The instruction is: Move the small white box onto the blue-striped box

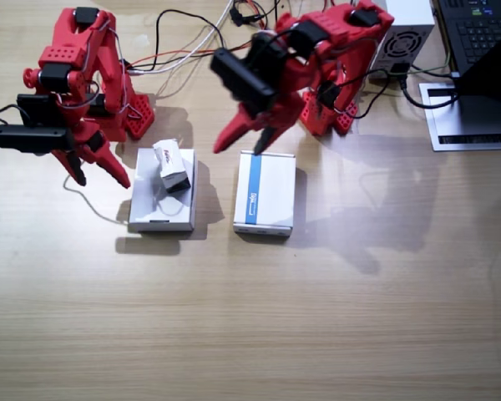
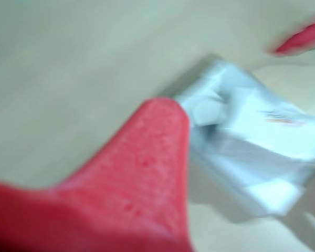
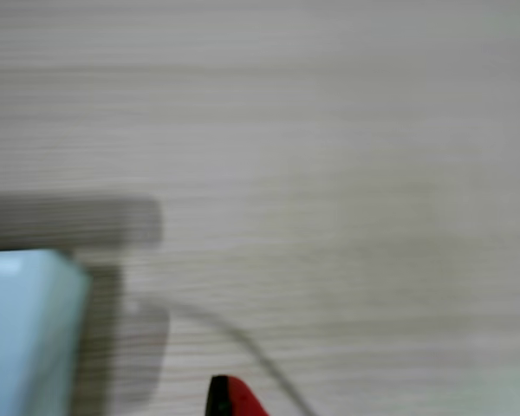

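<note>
The small white box (image 1: 171,165) lies tilted on top of a plain white flat box (image 1: 161,203). The blue-striped box (image 1: 265,194) sits flat on the table just to its right. My right gripper (image 1: 100,177) stands open just left of the plain box, with nothing between its fingers. My left gripper (image 1: 240,149) hovers open above the far edge of the blue-striped box, also with nothing in it. A wrist view shows one red finger (image 2: 147,173) in front of blurred white and grey boxes (image 2: 262,142). Another wrist view shows a red fingertip (image 3: 230,399) near the plain box's corner (image 3: 26,329).
A thin cable (image 1: 88,202) lies on the table left of the plain box and shows as the cable (image 3: 243,347) in a wrist view. More cables (image 1: 192,42), a power supply (image 1: 405,33) and a laptop (image 1: 480,67) sit at the far edge.
</note>
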You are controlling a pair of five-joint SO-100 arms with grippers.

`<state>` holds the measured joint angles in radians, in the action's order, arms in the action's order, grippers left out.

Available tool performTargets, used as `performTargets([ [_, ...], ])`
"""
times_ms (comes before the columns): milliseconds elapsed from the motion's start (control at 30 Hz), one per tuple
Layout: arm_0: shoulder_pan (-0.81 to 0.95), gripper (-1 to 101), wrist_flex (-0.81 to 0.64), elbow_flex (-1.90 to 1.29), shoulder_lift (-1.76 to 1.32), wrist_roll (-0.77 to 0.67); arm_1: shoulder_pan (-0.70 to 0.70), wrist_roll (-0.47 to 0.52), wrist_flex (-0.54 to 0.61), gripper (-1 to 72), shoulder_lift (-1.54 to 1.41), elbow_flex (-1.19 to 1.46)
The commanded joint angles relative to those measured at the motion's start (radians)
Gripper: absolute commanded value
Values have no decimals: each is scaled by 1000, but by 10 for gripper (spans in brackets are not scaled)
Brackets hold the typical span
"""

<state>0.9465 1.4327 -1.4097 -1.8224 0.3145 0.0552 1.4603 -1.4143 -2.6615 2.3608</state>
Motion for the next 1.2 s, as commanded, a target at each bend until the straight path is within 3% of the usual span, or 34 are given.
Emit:
performTargets([
  [0, 161, 436, 160, 387, 291, -20, 58, 29, 51, 450, -86, 86],
  [67, 225, 442, 239, 577, 448, -32, 72, 31, 66, 448, -87, 104],
  [433, 273, 455, 241, 946, 934, 32, 250, 169, 301, 437, -91, 351],
  [500, 259, 457, 241, 997, 992, 38, 245, 135, 351, 235, -153, 428],
  [533, 253, 457, 241, 1005, 1017, 44, 230, 114, 365, 30, -245, 492],
  [567, 250, 457, 241, 1012, 1042, 44, 213, 92, 284, 3, -308, 492],
  [700, 245, 455, 241, 1022, 1095, 52, 77, 25, 41, 2, -494, 492],
  [867, 238, 401, 241, 927, 1043, 69, -21, -63, 41, 2, -495, 492],
  [1067, 224, 38, 241, 945, 1048, 43, -64, -100, 34, 2, -500, 492],
  [1167, 216, -1, 241, 959, 1051, 35, -60, -97, 31, 2, -503, 492],
])
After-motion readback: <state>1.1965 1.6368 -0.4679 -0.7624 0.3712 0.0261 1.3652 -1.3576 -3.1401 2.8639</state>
